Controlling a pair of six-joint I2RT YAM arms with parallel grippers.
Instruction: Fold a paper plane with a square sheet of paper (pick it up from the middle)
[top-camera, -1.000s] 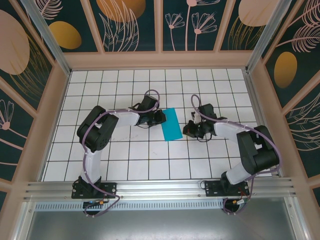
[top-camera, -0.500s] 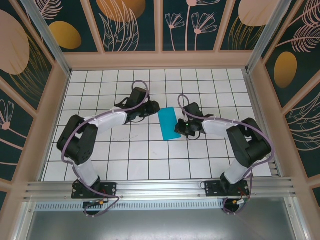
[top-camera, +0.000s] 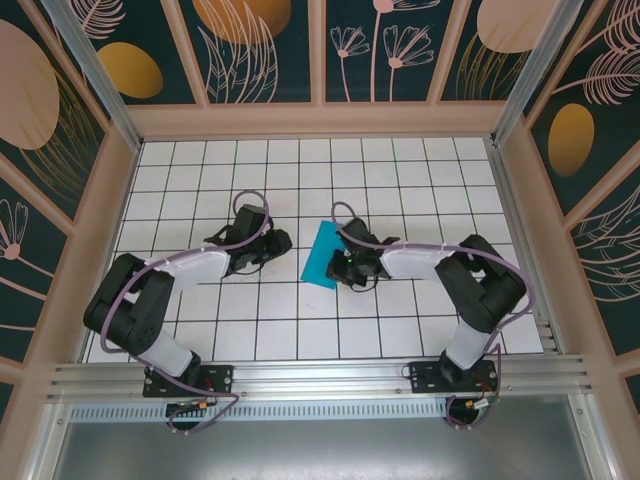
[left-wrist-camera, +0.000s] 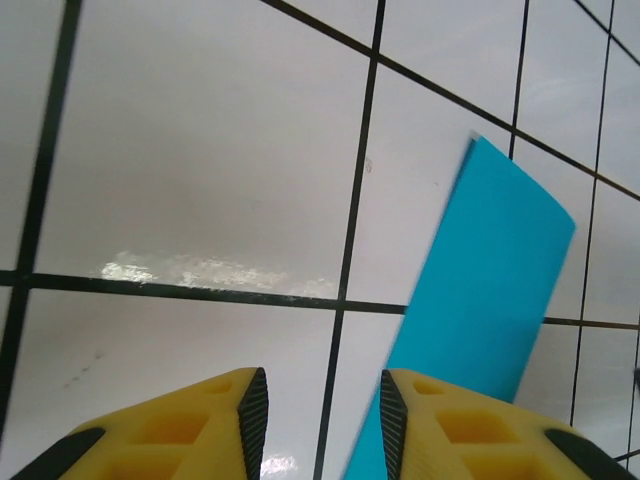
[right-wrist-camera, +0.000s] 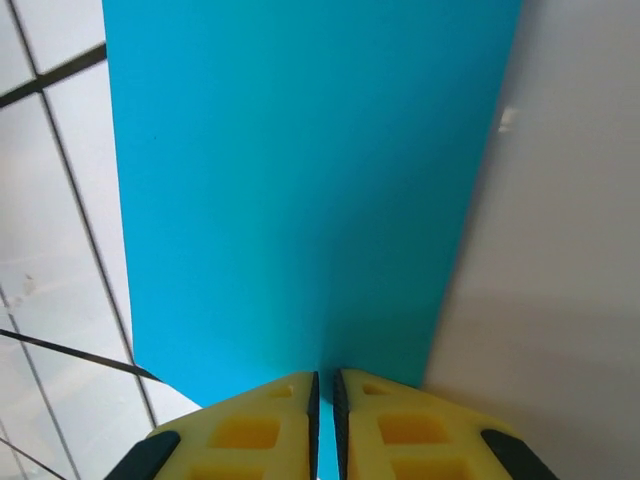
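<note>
Paper sheet (top-camera: 320, 255), folded to a strip, sits btwn the two grippers. Right gripper (right-wrist-camera: 323, 378) presses on it; left gripper (left-wrist-camera: 323, 385) spread, just beside it, not touching. Risk imo: one-sided press slips, strip skews, next crease goes crooked.

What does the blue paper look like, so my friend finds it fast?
Look at the white tiled table. Near its middle, the right gripper presses on a thin cyan-blue paper sheet. Nothing else on the tiles is bright blue.
</note>
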